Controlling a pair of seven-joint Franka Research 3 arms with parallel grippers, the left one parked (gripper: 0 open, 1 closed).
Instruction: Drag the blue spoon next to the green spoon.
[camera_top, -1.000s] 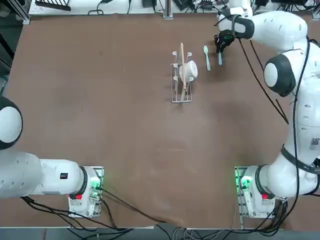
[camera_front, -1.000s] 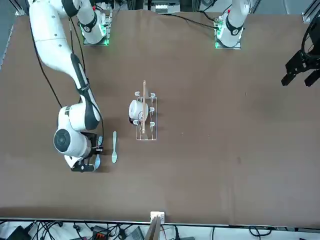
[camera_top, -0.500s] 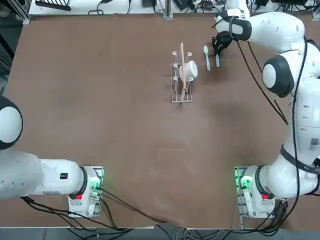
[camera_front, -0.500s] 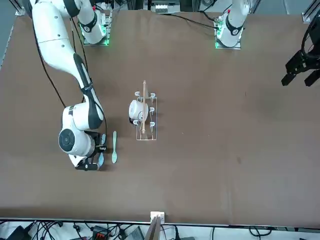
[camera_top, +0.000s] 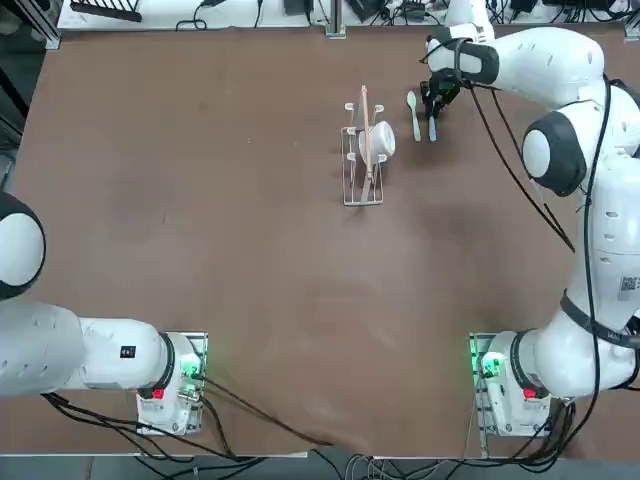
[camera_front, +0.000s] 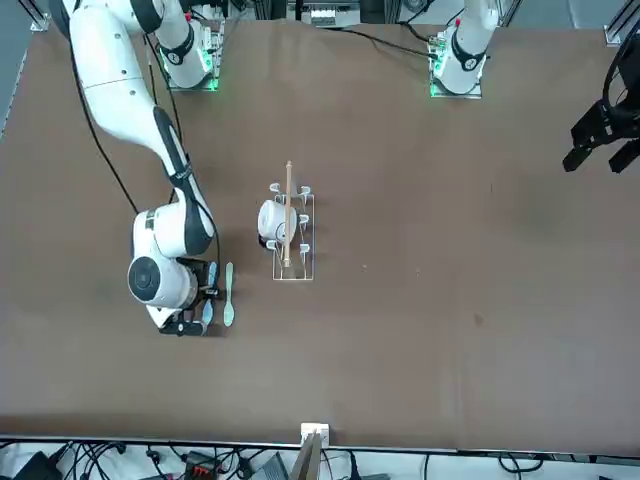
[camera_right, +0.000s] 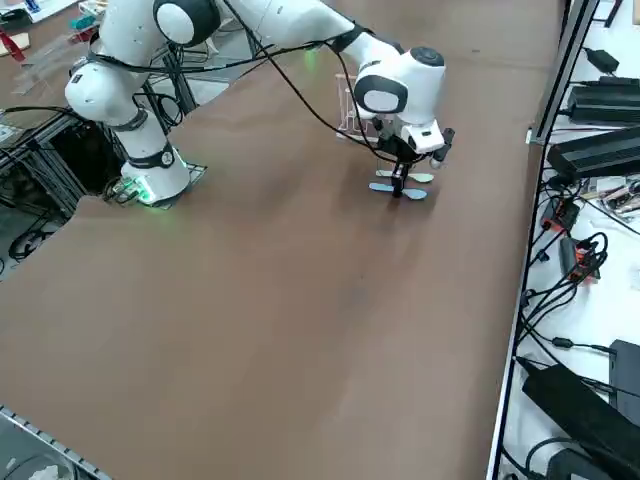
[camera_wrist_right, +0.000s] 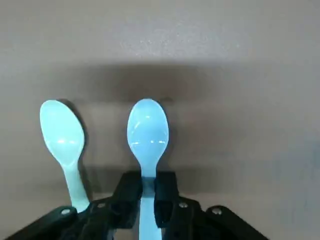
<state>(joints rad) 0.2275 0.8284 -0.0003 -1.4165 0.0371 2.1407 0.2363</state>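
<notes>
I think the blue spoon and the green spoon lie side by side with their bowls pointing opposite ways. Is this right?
Not quite. The blue spoon and the green spoon do lie side by side, but their bowls point the same way, as the right wrist view shows.

- A robotics laboratory is showing here: two white jointed robot arms (camera_top: 560, 150) are standing bolted to a broad brown table (camera_top: 250, 250).
- Black cables and power units (camera_right: 590, 150) are lying along its edges.
</notes>
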